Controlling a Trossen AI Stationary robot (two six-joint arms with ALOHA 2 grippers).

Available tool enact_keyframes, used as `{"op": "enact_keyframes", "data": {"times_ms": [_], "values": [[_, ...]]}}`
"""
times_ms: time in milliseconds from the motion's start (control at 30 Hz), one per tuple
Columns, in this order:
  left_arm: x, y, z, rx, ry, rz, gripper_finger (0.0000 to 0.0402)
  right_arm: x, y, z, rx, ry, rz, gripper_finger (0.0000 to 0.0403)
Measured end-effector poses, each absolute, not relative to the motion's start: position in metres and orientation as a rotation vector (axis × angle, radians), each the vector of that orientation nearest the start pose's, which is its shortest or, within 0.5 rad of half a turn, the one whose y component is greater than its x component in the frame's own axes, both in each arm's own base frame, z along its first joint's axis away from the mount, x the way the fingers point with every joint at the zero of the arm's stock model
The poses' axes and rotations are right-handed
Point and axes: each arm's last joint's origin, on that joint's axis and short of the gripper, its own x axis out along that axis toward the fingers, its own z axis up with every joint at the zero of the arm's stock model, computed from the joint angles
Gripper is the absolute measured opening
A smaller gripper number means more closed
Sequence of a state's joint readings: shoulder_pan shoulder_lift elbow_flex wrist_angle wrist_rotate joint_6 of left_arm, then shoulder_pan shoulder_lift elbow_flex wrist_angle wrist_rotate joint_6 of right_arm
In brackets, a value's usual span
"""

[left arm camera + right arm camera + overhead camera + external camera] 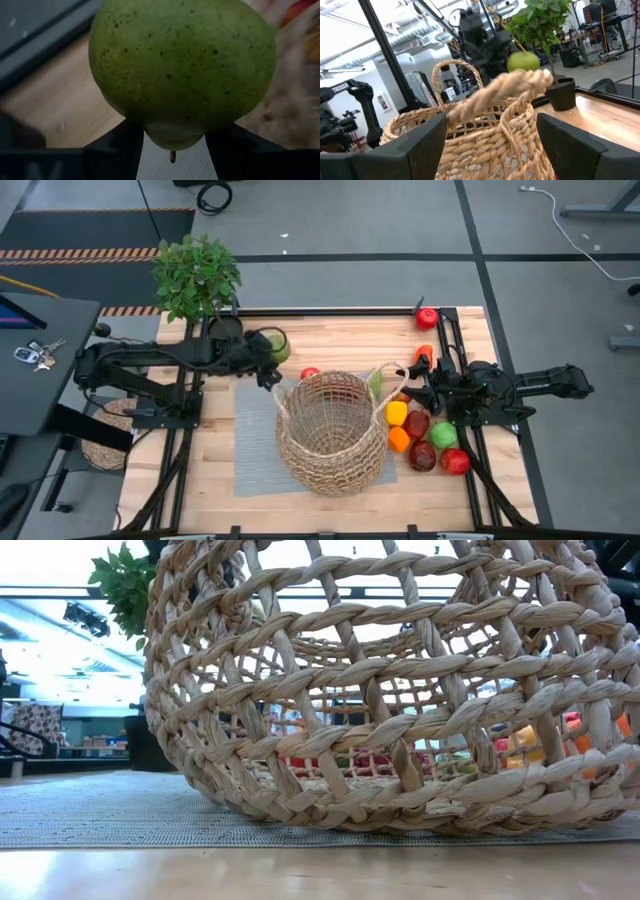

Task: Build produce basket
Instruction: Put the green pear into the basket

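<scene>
The tan wicker basket (331,431) stands on a grey mat (252,442) at mid-table; it fills the low view (400,690). My left gripper (271,363) hovers just beyond the basket's far left rim, shut on a speckled green fruit (182,65), which also shows in the right wrist view (522,61). More produce lies in a heap (425,438) right of the basket, with a red fruit (427,317) at the far right corner. My right gripper (490,145) is open at the basket's right side. One loop handle (507,87) rises between its fingers; no touch shows. My left gripper pinches the green fruit by its narrow stem end (172,136) between its two fingers (117,147). The fingers come from the table's left, slanting down. The fruit's wide body stands out beyond the fingertips, lifted clear of the table.
A leafy potted plant (197,275) stands at the far left corner. A small red fruit (310,373) lies by the basket's far rim. A flat woven disc (104,436) sits off the table's left edge. Bare wood (340,335) lies along the far side.
</scene>
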State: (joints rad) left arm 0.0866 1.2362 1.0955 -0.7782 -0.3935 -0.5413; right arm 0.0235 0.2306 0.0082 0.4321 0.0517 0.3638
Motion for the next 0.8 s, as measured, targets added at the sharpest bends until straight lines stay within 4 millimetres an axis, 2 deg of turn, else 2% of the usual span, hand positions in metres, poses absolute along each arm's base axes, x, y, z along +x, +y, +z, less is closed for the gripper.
{"op": "enact_keyframes", "data": {"times_ms": [167, 567, 700, 800], "values": [[0.245, 0.030, 0.336, -0.338, 0.659, 0.630, 0.0192, 0.110, 0.001, 0.189, 0.371, -0.213, 0.011, 0.0312], [0.262, 0.014, 0.393, -0.283, 0.377, 0.448, 0.0193, 0.110, 0.001, 0.188, 0.371, -0.213, 0.011, 0.0312], [0.270, 0.008, 0.407, -0.255, 0.241, 0.396, 0.0193, 0.110, 0.001, 0.188, 0.371, -0.213, 0.011, 0.0312], [0.281, 0.002, 0.410, -0.225, 0.176, 0.359, 0.0194, 0.110, 0.001, 0.189, 0.371, -0.213, 0.010, 0.0312]]}}
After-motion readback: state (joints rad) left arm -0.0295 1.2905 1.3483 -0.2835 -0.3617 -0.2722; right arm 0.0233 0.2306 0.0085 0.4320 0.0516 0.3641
